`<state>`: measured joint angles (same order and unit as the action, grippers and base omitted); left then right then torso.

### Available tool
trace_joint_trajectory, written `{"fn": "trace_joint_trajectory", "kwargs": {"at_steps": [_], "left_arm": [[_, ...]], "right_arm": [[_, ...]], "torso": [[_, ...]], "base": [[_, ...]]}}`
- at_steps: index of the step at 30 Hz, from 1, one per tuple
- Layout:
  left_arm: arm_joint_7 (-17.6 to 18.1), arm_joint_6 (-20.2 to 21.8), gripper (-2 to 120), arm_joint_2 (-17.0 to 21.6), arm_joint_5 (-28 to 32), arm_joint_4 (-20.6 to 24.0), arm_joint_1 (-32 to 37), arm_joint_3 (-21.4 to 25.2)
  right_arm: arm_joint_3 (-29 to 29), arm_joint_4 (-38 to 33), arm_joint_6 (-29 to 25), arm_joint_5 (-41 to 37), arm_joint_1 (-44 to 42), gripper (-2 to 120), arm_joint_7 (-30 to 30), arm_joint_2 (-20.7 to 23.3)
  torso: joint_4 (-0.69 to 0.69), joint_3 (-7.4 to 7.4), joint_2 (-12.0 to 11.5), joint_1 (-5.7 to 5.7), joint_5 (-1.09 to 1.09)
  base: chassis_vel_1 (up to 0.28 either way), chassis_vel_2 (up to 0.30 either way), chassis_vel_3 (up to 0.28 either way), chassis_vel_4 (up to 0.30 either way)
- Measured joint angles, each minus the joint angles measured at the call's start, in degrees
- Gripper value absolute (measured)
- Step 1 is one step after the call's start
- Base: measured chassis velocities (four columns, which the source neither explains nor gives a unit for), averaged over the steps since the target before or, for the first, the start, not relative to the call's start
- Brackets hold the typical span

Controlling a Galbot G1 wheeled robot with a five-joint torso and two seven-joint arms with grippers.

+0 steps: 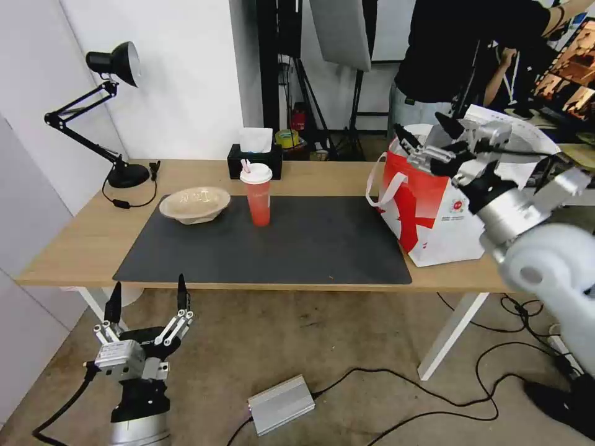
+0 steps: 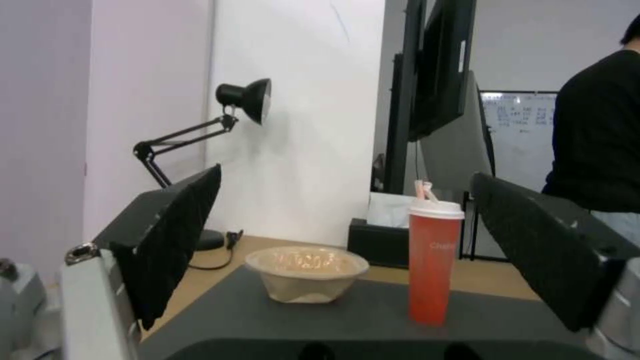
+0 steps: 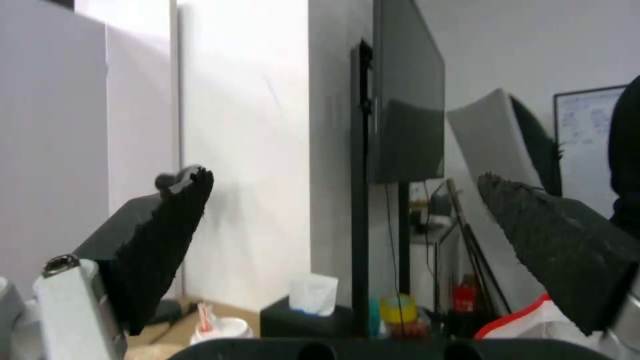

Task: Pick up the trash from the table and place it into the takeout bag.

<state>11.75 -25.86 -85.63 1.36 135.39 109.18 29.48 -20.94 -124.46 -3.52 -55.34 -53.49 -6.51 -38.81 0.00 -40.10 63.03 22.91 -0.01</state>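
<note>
On the table (image 1: pixel 74 244), a shallow beige pulp bowl (image 1: pixel 194 204) and a red cup with a white lid (image 1: pixel 258 195) stand on the far left part of the dark mat (image 1: pixel 310 244). The white-and-red takeout bag (image 1: pixel 427 214) stands at the table's right end. My right gripper (image 1: pixel 426 129) hovers open and empty over the bag's mouth. My left gripper (image 1: pixel 147 298) is open and empty, raised above table height in front of the table's near edge, pointing forward and slightly up. The left wrist view looks between its fingers (image 2: pixel 173 235) at the bowl (image 2: pixel 307 272) and cup (image 2: pixel 433 265).
A black desk lamp (image 1: pixel 114 111) stands at the table's far left, a black tissue box (image 1: pixel 254 156) behind the cup. A person in black stands just behind the bag. On the floor lie a silver box (image 1: pixel 282 402) and cables.
</note>
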Motion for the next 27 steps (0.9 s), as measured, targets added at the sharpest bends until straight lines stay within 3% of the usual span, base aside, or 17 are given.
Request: {"fn": "trace_joint_trajectory", "kwargs": {"at_steps": [12,27], "left_arm": [[0.0,0.0,100,-0.5,0.0,0.6,0.3,0.3],[-0.1,0.0,100,-0.8,0.0,0.7,0.2,0.2]], "right_arm": [[0.9,-9.1,-4.4,11.0,-10.7,100,-11.7,-7.6],[3.8,-13.5,-8.2,23.0,-26.6,100,-16.0,-13.1]], "torso": [[0.0,0.0,0.0,0.0,0.0],[0.0,0.0,0.0,0.0,0.01]], "base": [[0.0,0.0,0.0,0.0],[0.0,0.0,0.0,0.0]]}}
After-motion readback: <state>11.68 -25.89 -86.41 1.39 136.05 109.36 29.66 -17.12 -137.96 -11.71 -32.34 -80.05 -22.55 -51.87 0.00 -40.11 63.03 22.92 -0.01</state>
